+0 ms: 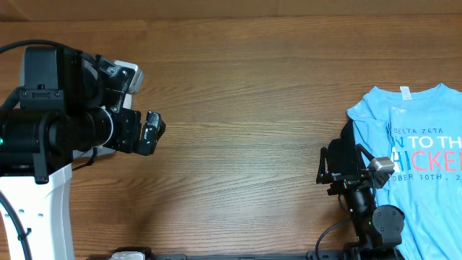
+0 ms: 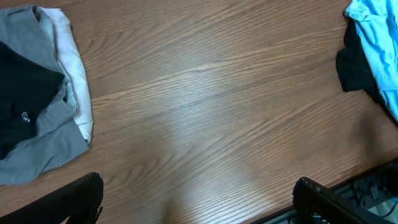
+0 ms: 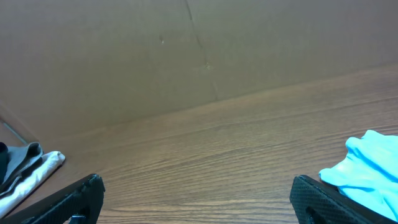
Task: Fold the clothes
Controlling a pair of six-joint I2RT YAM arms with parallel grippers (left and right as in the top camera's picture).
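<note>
A light blue printed T-shirt (image 1: 422, 155) lies spread at the right end of the wooden table (image 1: 238, 137); it also shows in the left wrist view (image 2: 376, 37) and the right wrist view (image 3: 367, 168). A dark garment (image 2: 356, 68) lies at its left edge. A pile of grey, black and white clothes (image 2: 37, 93) lies at the table's left side and shows in the right wrist view (image 3: 25, 168); my left arm hides it overhead. My left gripper (image 1: 153, 132) is open and empty above the left side of the table. My right gripper (image 1: 325, 165) is open and empty just left of the blue shirt.
A brown cardboard wall (image 3: 186, 50) stands beyond the table's far edge. A white link of the left arm (image 1: 36, 209) shows at the front left. The table's front edge (image 2: 348, 186) runs close to the left gripper's view.
</note>
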